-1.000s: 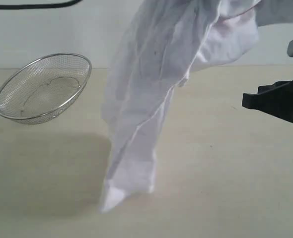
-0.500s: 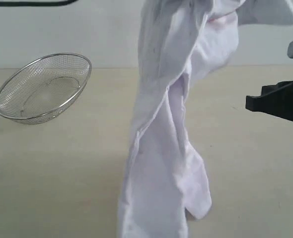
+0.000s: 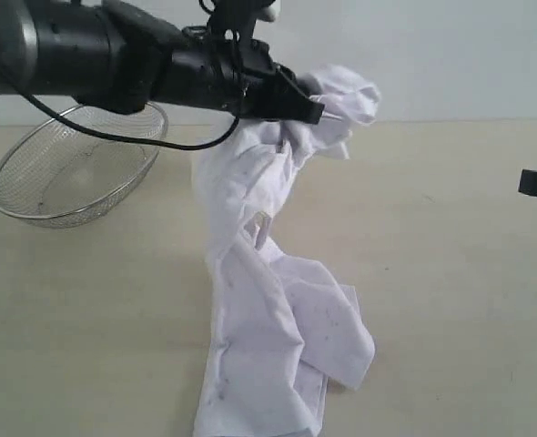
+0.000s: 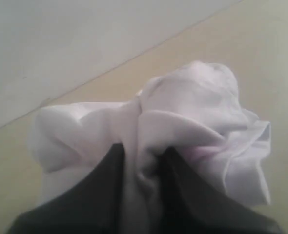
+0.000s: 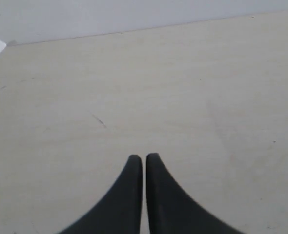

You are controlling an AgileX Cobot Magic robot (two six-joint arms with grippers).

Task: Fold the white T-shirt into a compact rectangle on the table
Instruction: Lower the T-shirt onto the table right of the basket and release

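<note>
White T-shirt [image 3: 250,309] gripped in left fingers [image 4: 180,204], lower end on table [image 3: 450,273], tag [image 3: 261,228] unreadable; right fingers [image 5: 129,195] closed.

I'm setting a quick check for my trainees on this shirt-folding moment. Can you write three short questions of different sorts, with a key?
1. True or false: the right gripper is shut on the white T-shirt.
2. How does the T-shirt's lower end meet the table? A: not at all, it hangs clear. B: it rests there in crumpled folds. C: it lies spread flat.
3. Short answer: what holds the T-shirt's upper part off the table?

Key
1. False: its jaws are shut, with nothing between them.
2. B.
3. The left gripper, pinching a bunch of the fabric.
</note>
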